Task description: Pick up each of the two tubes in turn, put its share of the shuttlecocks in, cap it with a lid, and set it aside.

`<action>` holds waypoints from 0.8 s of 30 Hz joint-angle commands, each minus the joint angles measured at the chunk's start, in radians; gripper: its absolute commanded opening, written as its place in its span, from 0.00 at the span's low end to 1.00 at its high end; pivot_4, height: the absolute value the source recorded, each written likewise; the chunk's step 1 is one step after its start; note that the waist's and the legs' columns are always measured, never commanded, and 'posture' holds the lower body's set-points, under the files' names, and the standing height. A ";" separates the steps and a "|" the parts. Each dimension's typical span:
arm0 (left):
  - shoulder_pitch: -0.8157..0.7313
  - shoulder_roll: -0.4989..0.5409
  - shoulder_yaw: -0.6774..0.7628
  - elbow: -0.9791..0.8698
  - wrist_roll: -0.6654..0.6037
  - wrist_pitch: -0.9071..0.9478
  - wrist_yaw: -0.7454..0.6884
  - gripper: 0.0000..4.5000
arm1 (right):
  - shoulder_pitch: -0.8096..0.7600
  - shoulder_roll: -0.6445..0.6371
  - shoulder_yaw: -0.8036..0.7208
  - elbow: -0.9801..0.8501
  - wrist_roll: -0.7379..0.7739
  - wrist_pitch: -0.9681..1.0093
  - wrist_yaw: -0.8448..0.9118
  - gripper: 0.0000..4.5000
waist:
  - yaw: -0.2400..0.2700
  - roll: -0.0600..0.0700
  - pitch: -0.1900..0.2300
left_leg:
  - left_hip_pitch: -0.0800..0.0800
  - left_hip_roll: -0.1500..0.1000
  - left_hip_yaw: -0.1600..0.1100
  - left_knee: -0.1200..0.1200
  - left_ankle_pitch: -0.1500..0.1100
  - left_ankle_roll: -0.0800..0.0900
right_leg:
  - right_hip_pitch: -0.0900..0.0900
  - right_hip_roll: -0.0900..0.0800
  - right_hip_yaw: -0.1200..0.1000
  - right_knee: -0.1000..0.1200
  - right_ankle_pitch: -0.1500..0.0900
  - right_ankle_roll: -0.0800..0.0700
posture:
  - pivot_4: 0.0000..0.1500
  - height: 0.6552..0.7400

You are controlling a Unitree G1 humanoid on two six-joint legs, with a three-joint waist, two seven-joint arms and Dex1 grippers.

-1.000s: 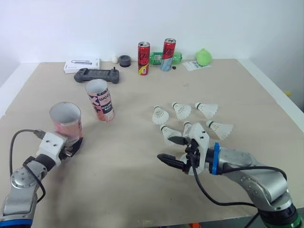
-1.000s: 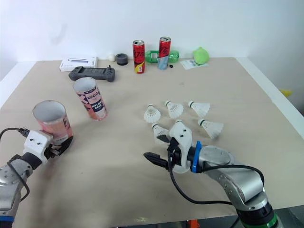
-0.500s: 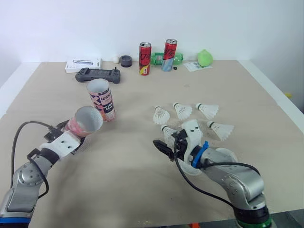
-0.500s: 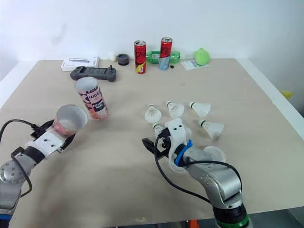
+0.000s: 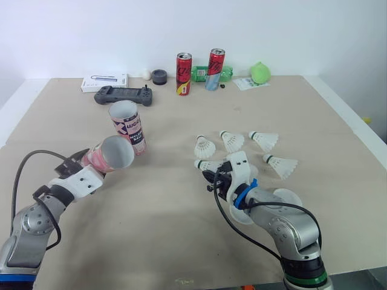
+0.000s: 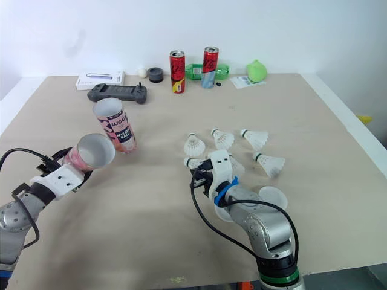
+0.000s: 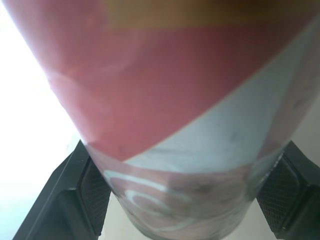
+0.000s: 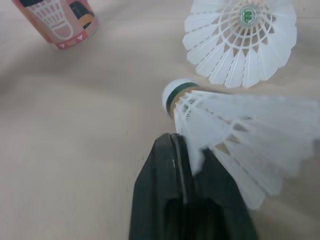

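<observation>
Loads of bare beige tabletop between the arms. Left is tighter: an upright pink-and-white cardboard tube stands just beyond the tilted pink tube in the left gripper. Loose white plastic shuttlecocks crowd just beyond the shuttlecock pinched in the right gripper.

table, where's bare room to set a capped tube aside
The near middle, between the held tube and the right end effector, is bare; so is the stretch between the cans and the shuttlecocks. Crowded: the back edge and around the shuttlecocks.
</observation>
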 commanded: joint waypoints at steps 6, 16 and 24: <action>-0.007 0.038 -0.017 -0.007 0.046 -0.003 0.002 0.79 | -0.025 -0.081 0.022 -0.202 0.154 -0.089 0.272 0.01 | 0.000 0.000 0.000 | 0.000 0.000 0.000 0.000 0.000 0.000 | 0.000 0.000 0.000 0.000 -0.001 0.000 | 1.00 1.00; -0.059 0.030 -0.089 0.017 0.079 0.070 -0.011 0.79 | -0.344 -0.142 0.221 0.063 0.001 -0.286 0.514 0.01 | -0.001 0.000 0.000 | 0.001 0.001 0.000 0.001 0.001 0.001 | 0.000 0.001 -0.001 0.000 0.001 -0.004 | 1.00 1.00; -0.076 0.023 -0.111 0.021 0.080 0.092 -0.013 0.79 | -0.472 -0.058 0.353 0.227 -0.133 -0.391 0.565 0.01 | 0.000 0.000 0.000 | 0.000 0.001 0.000 0.000 0.001 0.001 | 0.000 0.001 -0.001 0.001 0.002 -0.001 | 1.00 1.00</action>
